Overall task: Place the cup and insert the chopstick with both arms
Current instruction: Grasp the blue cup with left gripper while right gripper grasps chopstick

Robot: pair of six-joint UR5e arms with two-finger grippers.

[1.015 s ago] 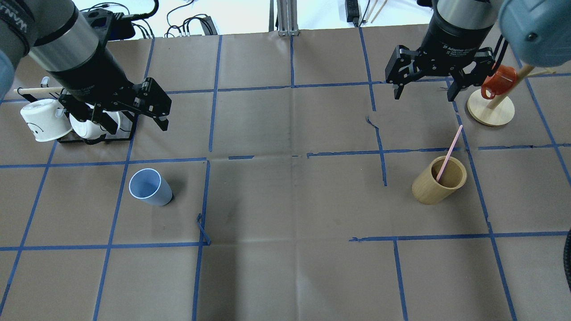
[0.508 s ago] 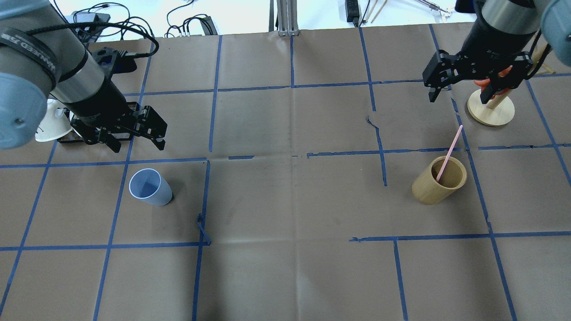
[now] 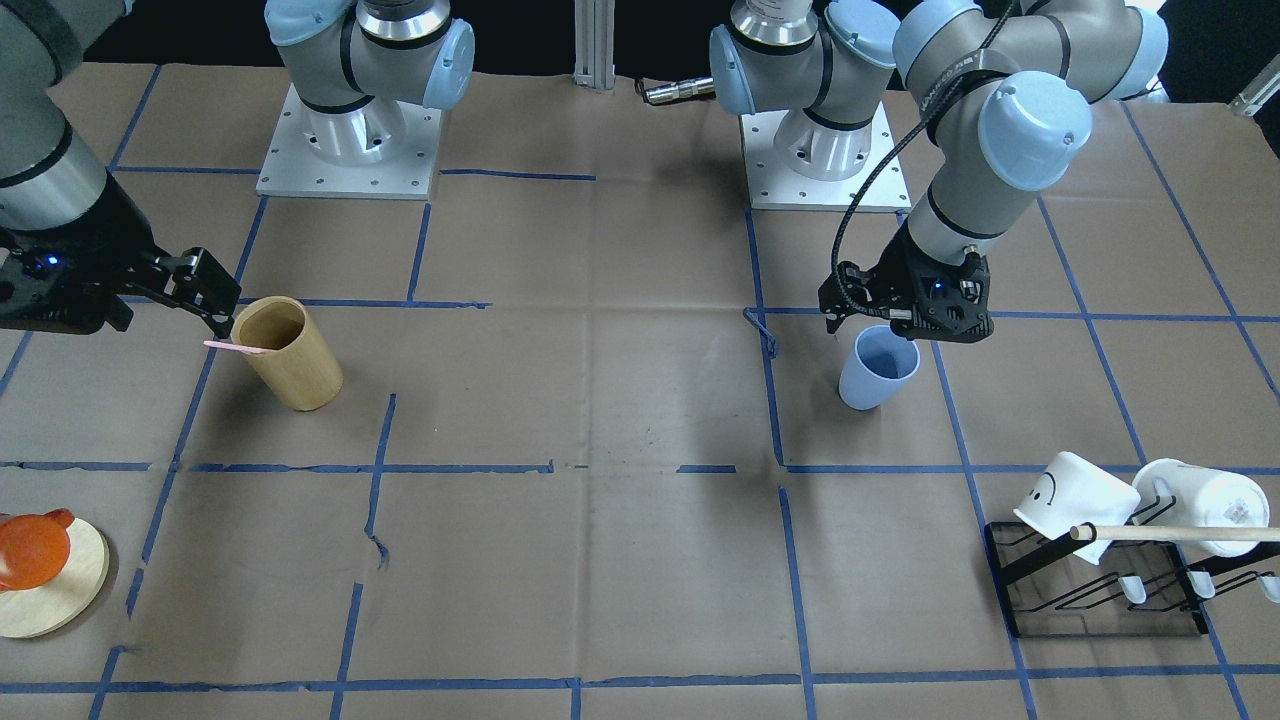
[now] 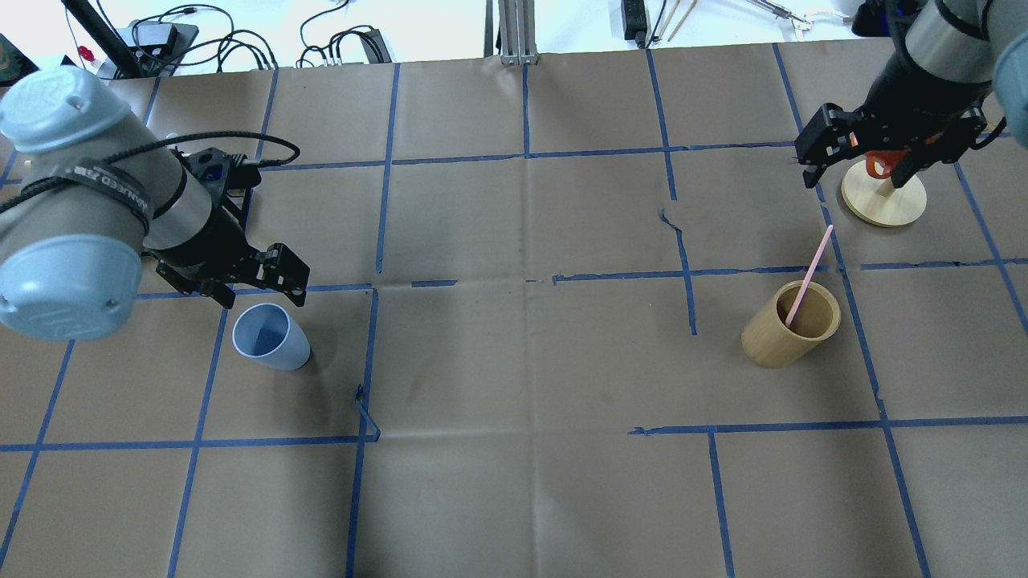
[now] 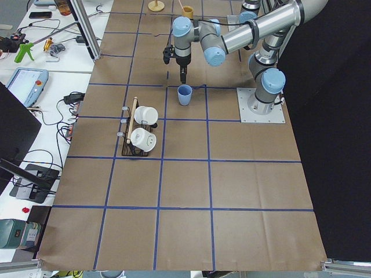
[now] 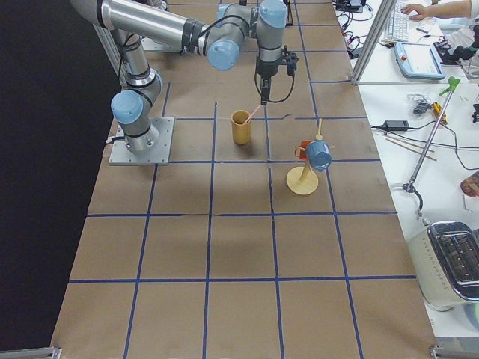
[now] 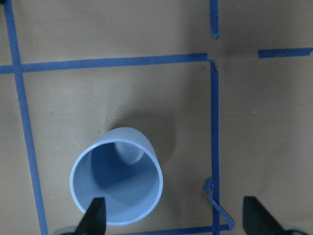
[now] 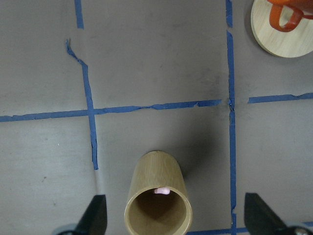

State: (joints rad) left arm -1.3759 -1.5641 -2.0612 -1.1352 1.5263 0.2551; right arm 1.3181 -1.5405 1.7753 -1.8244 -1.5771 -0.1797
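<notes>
Movement: both arms have shifted in the last second while nothing on the desk (image 4: 522, 361) has moved.
Left tool (image 4: 261, 293): it has swung off the mug rack (image 3: 1100, 632) and come down to the cup (image 4: 271, 347). Its fingers are spread wide and hold nothing.
Cup: it stands upright and open-mouthed in the same taped square as before. In the left wrist view it sits off to one side of the gap, with one finger (image 7: 95, 218) over its near rim rather than a finger on each side.
Right tool (image 4: 853, 172): it has travelled outward and lower, and its fingers are also wide and empty. The right wrist view looks straight down into the tan cup (image 4: 791, 325).
Chopstick (image 4: 807, 277): it is unmoved, leaning in the tan cup with its upper end poking over the rim on the side toward the right tool.
Meaning: both approaches look nearly done, but no grasp has been made. The left tool probably needs a small sideways correction to straddle the cup. The right tool still has to line up on the thin stick.
</notes>
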